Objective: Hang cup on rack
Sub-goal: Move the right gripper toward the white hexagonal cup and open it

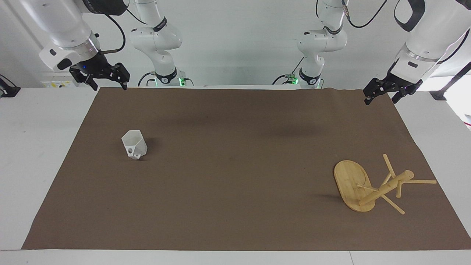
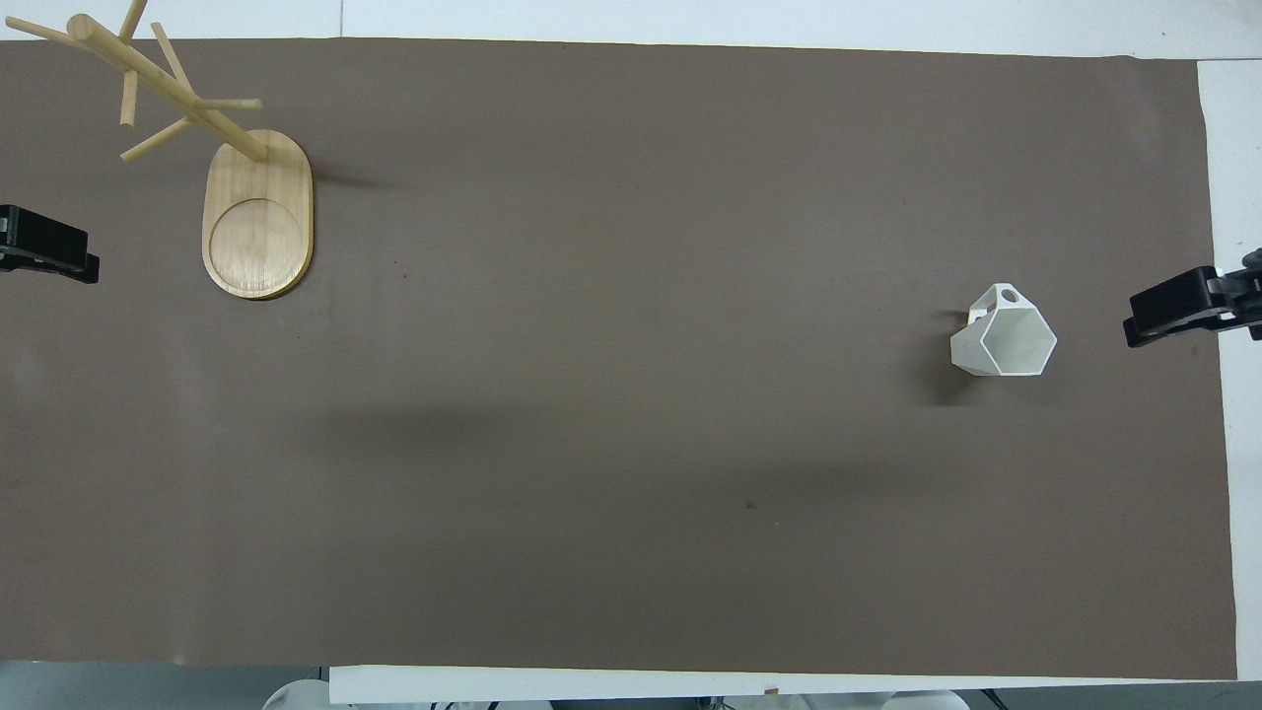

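Observation:
The white faceted cup (image 1: 134, 144) stands upright on the brown mat toward the right arm's end, its handle turned away from the robots; it also shows in the overhead view (image 2: 1006, 340). The bamboo rack (image 1: 351, 184) stands upright on its oval base toward the left arm's end, farther from the robots than the cup, with bare pegs; it also shows in the overhead view (image 2: 258, 212). My right gripper (image 1: 110, 87) hangs open and empty, high over the mat's edge at its own end (image 2: 1178, 314). My left gripper (image 1: 381, 102) hangs open and empty over the mat's edge at its end (image 2: 44, 251).
The brown mat (image 1: 235, 176) covers most of the white table (image 1: 33, 147). Both arm bases stand at the table's edge nearest the robots.

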You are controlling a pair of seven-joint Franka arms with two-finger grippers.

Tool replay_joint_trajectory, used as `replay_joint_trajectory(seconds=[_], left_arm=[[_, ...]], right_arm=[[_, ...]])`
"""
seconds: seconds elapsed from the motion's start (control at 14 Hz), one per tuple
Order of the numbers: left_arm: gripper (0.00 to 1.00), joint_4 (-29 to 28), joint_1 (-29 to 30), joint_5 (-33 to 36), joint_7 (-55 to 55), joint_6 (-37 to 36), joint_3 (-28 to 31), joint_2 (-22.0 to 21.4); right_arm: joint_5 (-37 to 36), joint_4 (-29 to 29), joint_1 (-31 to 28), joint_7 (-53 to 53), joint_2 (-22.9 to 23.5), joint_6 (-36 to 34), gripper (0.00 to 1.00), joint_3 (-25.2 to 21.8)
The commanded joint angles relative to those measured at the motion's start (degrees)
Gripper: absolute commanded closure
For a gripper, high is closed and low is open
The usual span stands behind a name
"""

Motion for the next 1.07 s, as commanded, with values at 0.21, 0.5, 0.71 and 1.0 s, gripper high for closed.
replay_joint_trajectory(seconds=[0.21, 0.5, 0.71, 1.0], left_arm=[[0.00, -1.4, 0.0, -0.2, 0.3, -0.3, 0.1, -1.3], [0.00, -1.4, 0.0, -0.2, 0.3, -0.3, 0.1, -1.2], [0.00, -1.4, 0.0, -0.2, 0.3, -0.3, 0.1, -1.2], [0.00, -1.4, 0.0, -0.2, 0.3, -0.3, 0.2, -1.2]], right_arm=[[-0.8, -1.3, -0.6, 0.6, -0.9, 0.5, 0.00, 0.0], [-0.8, -2.0, -0.7, -10.1, -1.3, 1.2, 0.00, -0.4], [-0.7, -2.2, -5.2, -28.9, -1.0, 4.6, 0.00, -0.6], [9.3, -2.5, -16.9, -61.0, 1.1, 8.4, 0.00, -0.7]])
